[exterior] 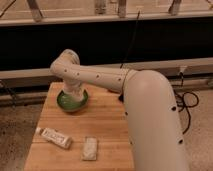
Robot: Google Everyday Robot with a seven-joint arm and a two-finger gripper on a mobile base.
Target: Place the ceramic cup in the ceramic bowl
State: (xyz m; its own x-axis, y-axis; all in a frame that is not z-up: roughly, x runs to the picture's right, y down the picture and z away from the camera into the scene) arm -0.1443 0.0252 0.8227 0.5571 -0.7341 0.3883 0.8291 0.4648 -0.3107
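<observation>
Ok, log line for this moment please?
gripper: above ceramic bowl | ceramic cup: hidden | tube, packet: front of table

Pincer [73,98] hangs above green ceramic bowl [62,103]; cup seemingly hidden.

A white tube [55,138] with print lies near the left edge of the wooden counter [107,125]. A flat white packet [90,148] lies just right of it.

The gripper [73,98] is down over the far left of the counter.
</observation>
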